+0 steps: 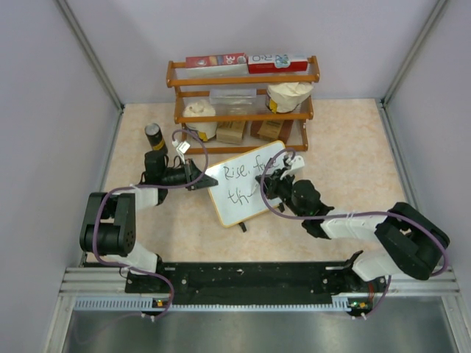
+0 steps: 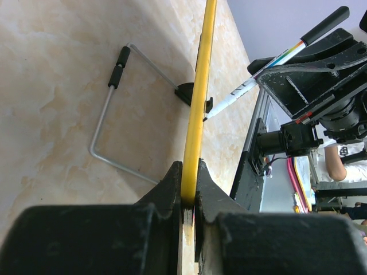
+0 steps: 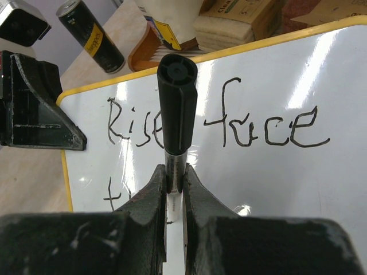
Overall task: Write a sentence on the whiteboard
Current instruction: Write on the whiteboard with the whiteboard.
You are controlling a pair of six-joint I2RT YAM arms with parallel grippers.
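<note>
The whiteboard [image 1: 244,207] stands tilted mid-table, its yellowish frame edge [image 2: 200,86] pinched in my left gripper [image 2: 190,192], which is shut on the board's left edge [image 1: 199,176]. My right gripper [image 3: 175,172] is shut on a marker [image 3: 178,103] with a black cap end, held in front of the board's face [image 3: 275,195]. In the left wrist view the marker [image 2: 269,63] slants down to the board. The sentence [image 3: 269,129] reads "Rise, face" on the top line, with "th" [image 1: 237,195] starting a second line; the marker and right gripper [image 1: 271,184] hide part of it.
A wooden shelf [image 1: 243,103] with boxes and bags stands right behind the board. A black-and-yellow can [image 1: 154,136] stands at the back left. The board's wire stand [image 2: 109,109] rests on the table behind it. Enclosure walls close in both sides.
</note>
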